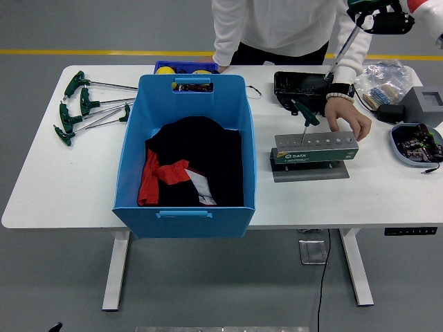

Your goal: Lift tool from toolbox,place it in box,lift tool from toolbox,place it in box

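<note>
Fingers [385, 22] closed around tool [340, 48]

Right robot hand [379, 15] raised at top right, fingers clenched.

The blue box [185, 152] looks like smooth, slightly glossy plastic, with black and red cloth [187, 169] lying matt and crumpled inside. At three o'clock of it, the tool rack [316, 149] is dull grey brushed metal. The T-handle wrenches [86, 105] have green plastic grips and shiny steel shafts. The table [62, 187] is smooth matt white.
</note>
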